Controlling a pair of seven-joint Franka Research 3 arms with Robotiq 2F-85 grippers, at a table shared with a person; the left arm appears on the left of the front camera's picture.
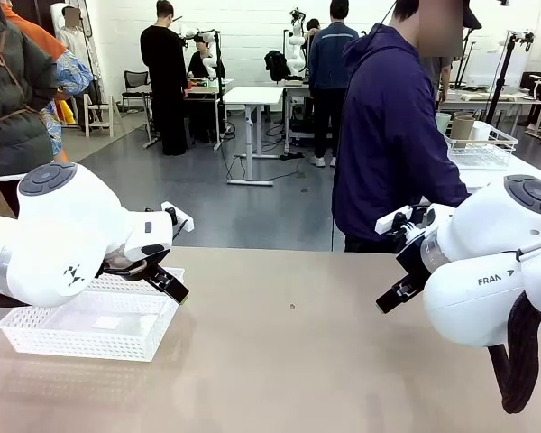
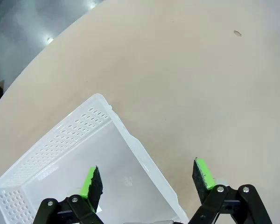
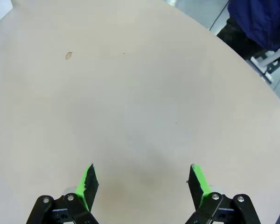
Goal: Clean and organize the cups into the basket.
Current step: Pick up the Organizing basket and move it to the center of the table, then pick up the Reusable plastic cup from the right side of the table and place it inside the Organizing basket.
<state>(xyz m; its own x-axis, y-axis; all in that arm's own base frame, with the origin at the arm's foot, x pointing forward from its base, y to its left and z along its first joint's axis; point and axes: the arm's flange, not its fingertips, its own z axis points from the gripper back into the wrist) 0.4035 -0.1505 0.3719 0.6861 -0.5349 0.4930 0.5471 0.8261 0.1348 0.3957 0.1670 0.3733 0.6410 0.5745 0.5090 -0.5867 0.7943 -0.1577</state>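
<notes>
Wide apart, holding nothing: left gripper (image 2: 147, 173) above basket (image 2: 60, 142) edge; likewise wide, right gripper (image 3: 142, 173) over table (image 3: 130, 93).

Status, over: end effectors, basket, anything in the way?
Left end effector open over basket corner. Right end effector open above table. Basket empty. Person standing at far edge.
</notes>
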